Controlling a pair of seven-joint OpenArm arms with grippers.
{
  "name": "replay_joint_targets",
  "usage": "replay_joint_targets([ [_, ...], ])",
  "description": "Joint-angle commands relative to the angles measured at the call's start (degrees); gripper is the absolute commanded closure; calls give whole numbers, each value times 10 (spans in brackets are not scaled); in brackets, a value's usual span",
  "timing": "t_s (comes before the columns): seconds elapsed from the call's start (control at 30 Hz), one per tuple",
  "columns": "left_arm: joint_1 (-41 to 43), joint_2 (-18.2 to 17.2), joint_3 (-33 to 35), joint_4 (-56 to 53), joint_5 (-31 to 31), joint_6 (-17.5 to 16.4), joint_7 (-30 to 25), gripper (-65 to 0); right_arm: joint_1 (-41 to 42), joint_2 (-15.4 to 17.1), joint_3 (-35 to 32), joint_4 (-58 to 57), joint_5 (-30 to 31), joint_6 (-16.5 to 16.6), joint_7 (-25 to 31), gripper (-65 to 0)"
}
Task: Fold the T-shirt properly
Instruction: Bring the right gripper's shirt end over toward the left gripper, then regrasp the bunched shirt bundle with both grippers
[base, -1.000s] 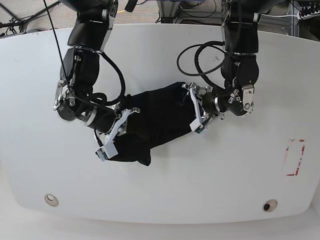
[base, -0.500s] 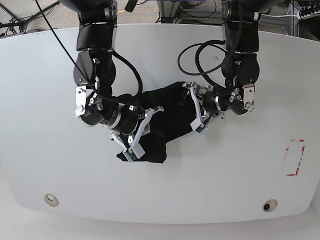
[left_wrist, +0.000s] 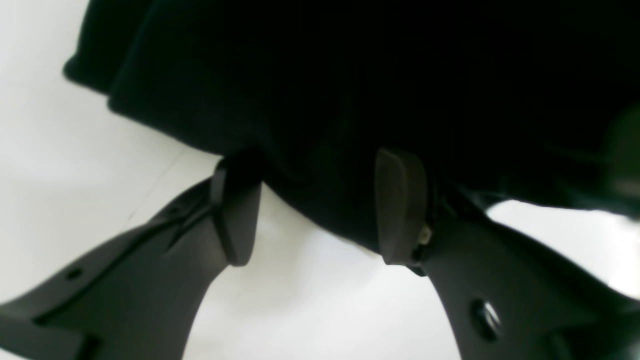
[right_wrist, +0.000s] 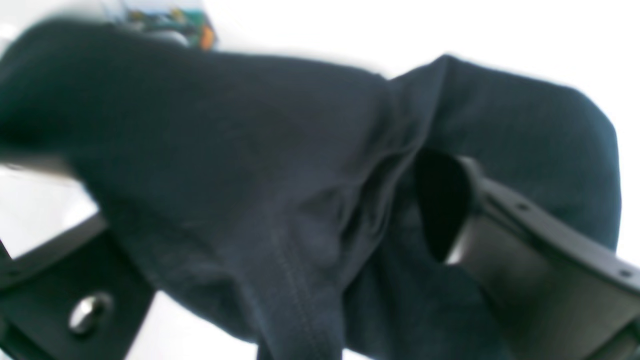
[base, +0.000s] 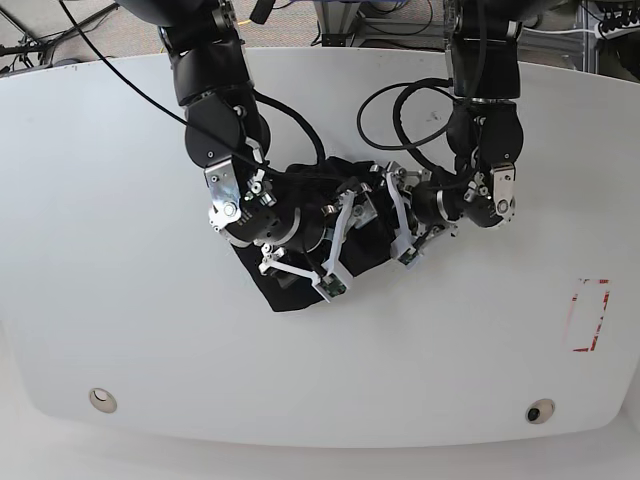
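T-shirt is lying bunched on the table between both arms. Left gripper is moving away, spread, from its edge, grasping nothing. Right gripper is gaping, cloth draping between its fingers.

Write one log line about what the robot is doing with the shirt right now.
task: fold T-shirt | left gripper: open at shirt edge | right gripper: open over shirt

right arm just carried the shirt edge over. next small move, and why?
Probably lift the right pincer straight up and clear. In the right wrist view its jaws stand apart with the T-shirt draped slack between them, so the fold looks released. The left pincer, jaws apart, is already moving away from the shirt's other edge.
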Motion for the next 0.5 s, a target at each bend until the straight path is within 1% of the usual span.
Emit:
replay_joint_targets([
  [0.0, -14, -13, -26, 38, -36, -1, -9, -338, 18, -2, 1, 14, 7, 2, 17, -582],
  [0.1, -13, -20, -57, 63, -72, -1, -5, -338, 25, 0, 2, 14, 21, 3, 17, -582],
  [0.23, -1, -56, -106, 95, -111, -1, -5, -338, 29, 2, 2, 13, 48, 3, 31, -582],
  [0.33, 0, -71, -153, 101, -131, -1, -5, -338, 38, 1, 1, 12, 56, 3, 38, -582],
  [0.4, 3, -86, -179, 105, -138, -1, -5, -338, 37, -4, -5, 12, 57, 3, 38, -582],
  [0.47, 5, -108, -208, 108, -149, -1, -5, -338, 35, -19, -37, 12, 57, 3, 38, -582],
])
